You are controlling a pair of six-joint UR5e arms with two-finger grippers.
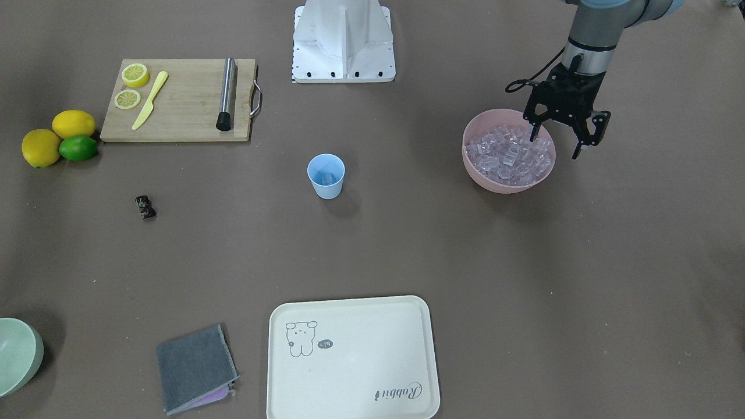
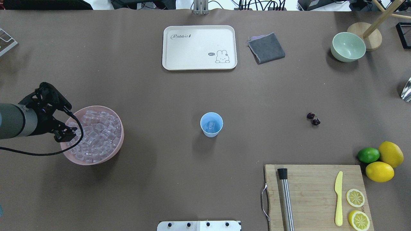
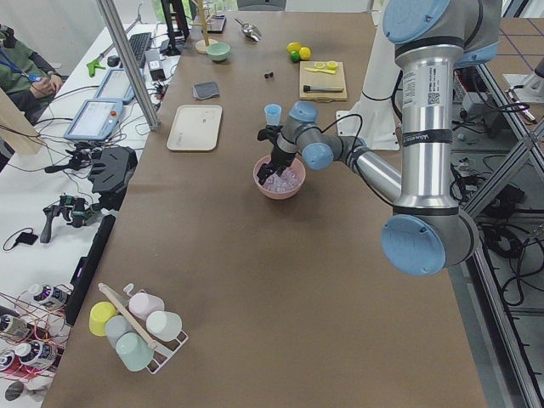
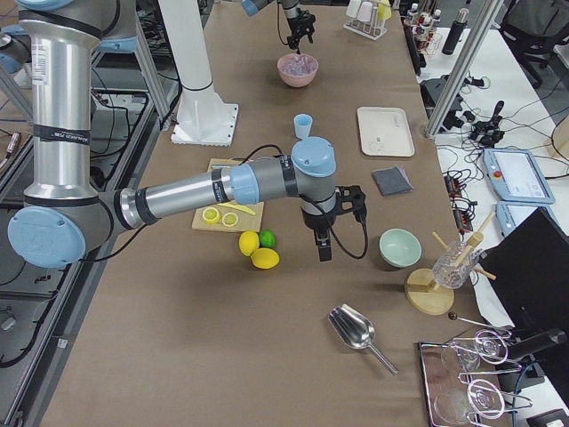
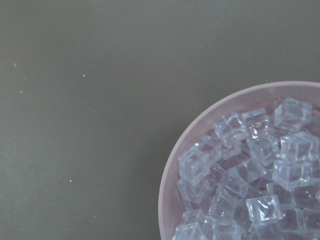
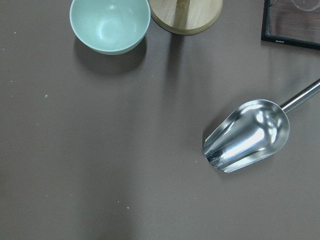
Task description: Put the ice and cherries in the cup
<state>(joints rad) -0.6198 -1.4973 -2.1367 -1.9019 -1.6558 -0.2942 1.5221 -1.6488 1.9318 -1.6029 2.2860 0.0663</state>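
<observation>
So the left claw [image 1: 554,148] was spread wide with nothing between its fingers, as far as I could see. It hung right over the left rim of the pink bowl [image 1: 495,181]. One finger was above the ice [image 1: 506,154] heaped inside and the other sat out past the rim on the robot's left. I couldn't tell if the inner finger was actually touching the cubes.

The cup [image 1: 326,181] stood upright well apart from that claw, off to the robot's right near the middle of the table. At least one clear cube was sitting in its bottom. The cherries [image 1: 145,206] lay on the bare table farther out the same way, well past the cup, the two of them touching each other.

The right claw [image 4: 324,245] only showed up in the side view, pointing down. It was between the lemons-and-lime bunch [image 4: 259,249] and the pale green bowl [image 4: 399,246]. It was open. Its wrist cam looked down on that green bowl and a shiny metal scoop [image 6: 247,135] lying on the table.
</observation>
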